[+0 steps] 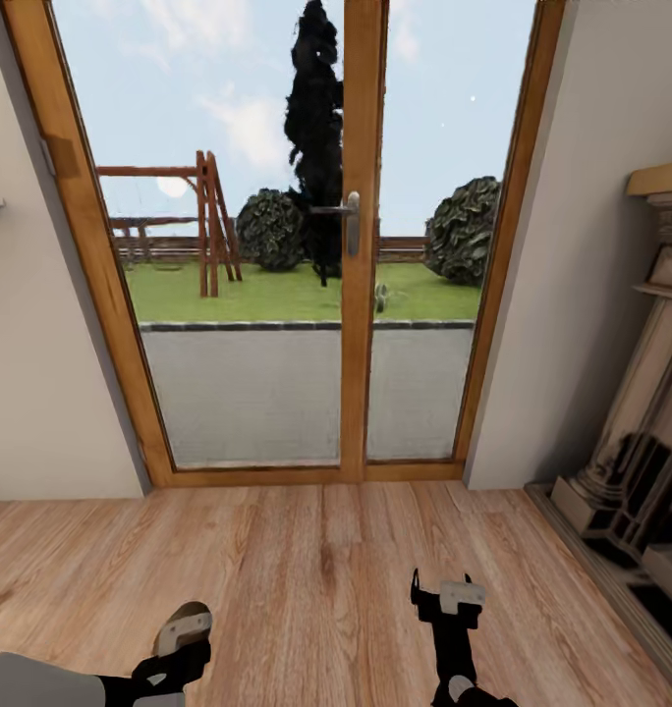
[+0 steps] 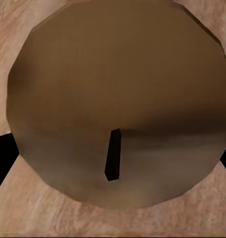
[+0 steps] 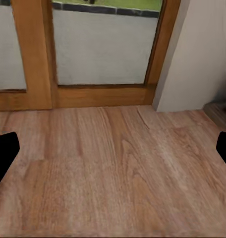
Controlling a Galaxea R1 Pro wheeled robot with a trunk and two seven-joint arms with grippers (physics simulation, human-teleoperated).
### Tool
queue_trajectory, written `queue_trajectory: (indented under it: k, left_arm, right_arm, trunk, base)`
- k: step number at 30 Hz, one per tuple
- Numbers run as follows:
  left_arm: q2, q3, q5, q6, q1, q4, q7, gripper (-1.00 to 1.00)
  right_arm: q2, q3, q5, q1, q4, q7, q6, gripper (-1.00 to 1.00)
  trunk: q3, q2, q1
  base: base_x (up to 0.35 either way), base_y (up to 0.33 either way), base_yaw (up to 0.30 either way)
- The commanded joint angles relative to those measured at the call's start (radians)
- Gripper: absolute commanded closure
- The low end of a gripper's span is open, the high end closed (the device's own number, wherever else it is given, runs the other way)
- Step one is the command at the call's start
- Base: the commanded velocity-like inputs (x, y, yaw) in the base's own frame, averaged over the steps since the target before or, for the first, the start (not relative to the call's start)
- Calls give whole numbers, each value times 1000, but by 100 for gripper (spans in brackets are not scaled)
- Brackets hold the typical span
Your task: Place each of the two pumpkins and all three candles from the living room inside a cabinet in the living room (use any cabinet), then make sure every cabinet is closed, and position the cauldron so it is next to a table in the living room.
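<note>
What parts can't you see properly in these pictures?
- Round beige-tan candle with a dark wick: left wrist view, so close its sides are hidden and its top edge is cut off.
- Left gripper: head view, fingertips hidden behind its own body.
- Pale stone fireplace: head view, cut off by the right edge.

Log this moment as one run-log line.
phase: in transit | left tool: shut on candle | right tool: open, empty | facing: glass door | right side: fireplace | cabinet: unseen

Candle [image 2: 118, 99] between my left fingers: tan-brown top, dark wick [image 2: 112, 161]. Floor [image 1: 316, 579]: warm reddish wood grain. Door frame [image 1: 361, 245]: honey-orange. Walls [image 1: 41, 393]: pale beige.
</note>
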Motion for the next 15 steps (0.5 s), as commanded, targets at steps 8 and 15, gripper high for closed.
queue_trajectory:
  k: [8, 15]
  left_arm:
    - [-2, -6, 0, -8, 91, 42, 3, 100]
    - [-6, -6, 0, -7, 119, 56, 2, 100]
  right_arm:
    - [13, 13, -5, 8, 113, -4, -51, -100]
    - [12, 12, -66, 35, 134, 70, -52, -100]
  trunk:
    - [24, 56, -31]
    - [46, 105, -58]
  base:
    - [0, 0, -42]
    - [0, 0, -257]
